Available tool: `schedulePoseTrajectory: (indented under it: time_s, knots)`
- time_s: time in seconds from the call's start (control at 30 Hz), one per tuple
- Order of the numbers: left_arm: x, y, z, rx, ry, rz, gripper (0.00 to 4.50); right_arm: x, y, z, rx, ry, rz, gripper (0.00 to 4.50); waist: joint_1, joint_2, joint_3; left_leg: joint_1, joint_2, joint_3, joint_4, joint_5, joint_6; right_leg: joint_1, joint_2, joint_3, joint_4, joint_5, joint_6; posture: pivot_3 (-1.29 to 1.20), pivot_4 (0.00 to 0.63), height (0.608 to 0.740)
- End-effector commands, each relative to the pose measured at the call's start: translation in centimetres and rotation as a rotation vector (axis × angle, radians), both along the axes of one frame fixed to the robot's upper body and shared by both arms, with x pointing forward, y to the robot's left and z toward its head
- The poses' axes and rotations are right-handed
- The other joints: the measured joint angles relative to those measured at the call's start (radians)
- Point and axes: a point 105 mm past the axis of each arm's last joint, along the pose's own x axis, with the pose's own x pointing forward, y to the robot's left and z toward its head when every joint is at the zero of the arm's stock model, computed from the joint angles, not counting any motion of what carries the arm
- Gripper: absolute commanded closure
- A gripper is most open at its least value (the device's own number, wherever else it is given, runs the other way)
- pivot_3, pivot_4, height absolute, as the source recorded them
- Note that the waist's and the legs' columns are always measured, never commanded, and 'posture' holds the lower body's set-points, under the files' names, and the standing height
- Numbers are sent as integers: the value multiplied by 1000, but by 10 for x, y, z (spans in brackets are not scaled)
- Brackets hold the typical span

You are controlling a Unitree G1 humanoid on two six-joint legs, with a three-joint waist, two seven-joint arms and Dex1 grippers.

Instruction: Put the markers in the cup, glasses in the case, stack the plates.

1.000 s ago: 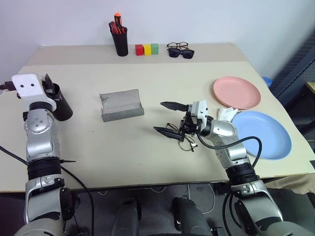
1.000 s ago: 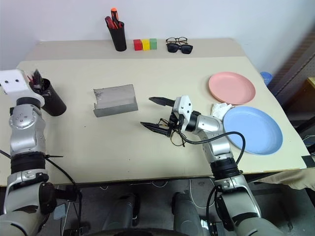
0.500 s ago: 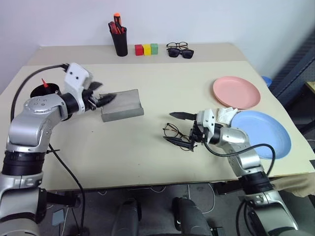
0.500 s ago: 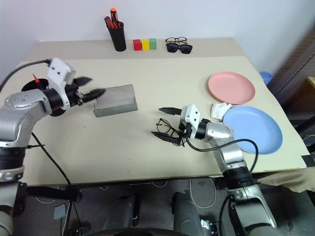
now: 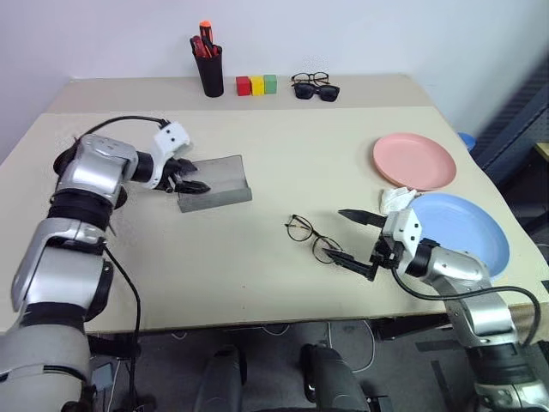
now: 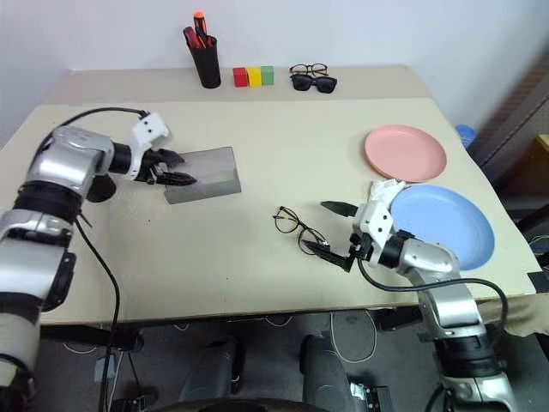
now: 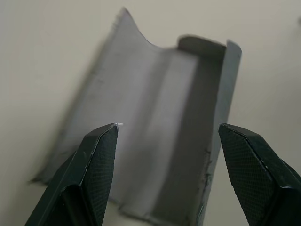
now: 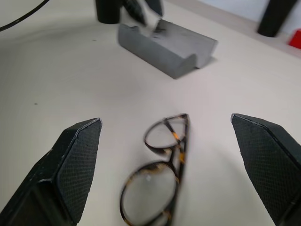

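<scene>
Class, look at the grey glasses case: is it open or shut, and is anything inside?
Open and empty: the case shows its bare grey trough, flap standing back.

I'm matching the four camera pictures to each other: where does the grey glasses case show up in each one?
Left eye view: grey case left of centre, at the left gripper.
Right eye view: left of centre again.
Left wrist view: lying open across the middle, between that gripper's fingers.
Right wrist view: near the top, beyond the glasses.
Shared landmark: the left gripper at the case.
</scene>
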Motion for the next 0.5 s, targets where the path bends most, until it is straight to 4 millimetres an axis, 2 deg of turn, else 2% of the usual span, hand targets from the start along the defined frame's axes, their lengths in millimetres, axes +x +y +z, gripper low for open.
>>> schedulePoseTrajectory:
  time_s: [0.03, 0.07, 0.17, 0.3, 0.43, 0.5]
  knots:
    - [2, -5, -3, 66, 7, -46, 1065, -4, -4, 16, 9, -59, -25, 0, 0, 0, 0, 0, 0, 0, 0, 0, 0, 0, 0, 0, 0, 0, 0, 0, 150, 740]
    - [2, -6, -6, 72, 13, -48, 1065, -5, -4, 16, 10, -60, -31, 0, 1, 0, 0, 0, 0, 0, 0, 0, 0, 0, 0, 0, 0, 0, 0, 0, 150, 740]
    - [3, -12, -11, 87, 29, -69, 2376, -7, -6, 18, 9, -65, -48, 0, 2, -1, 1, 0, 0, 0, 0, 0, 0, 0, 0, 0, 0, 0, 0, 0, 150, 740]
    - [4, -17, -11, 100, 30, -89, 4423, -7, -7, 19, 8, -67, -62, 0, 3, -3, 2, 0, 0, 0, 1, 0, 0, 0, 0, 0, 0, 0, 0, 0, 150, 740]
    - [5, -22, -10, 93, 21, -96, 4473, -8, -6, 20, 11, -66, -67, 0, 4, -3, 2, -1, 0, 0, 1, 0, 0, 0, 0, 0, 0, 0, 0, 0, 150, 740]
    - [0, -30, -9, 80, 36, -160, 4473, -8, -5, 20, 12, -65, -70, 0, 4, -3, 2, -1, 0, 0, 1, 0, 0, 0, 0, 0, 0, 0, 0, 0, 150, 740]
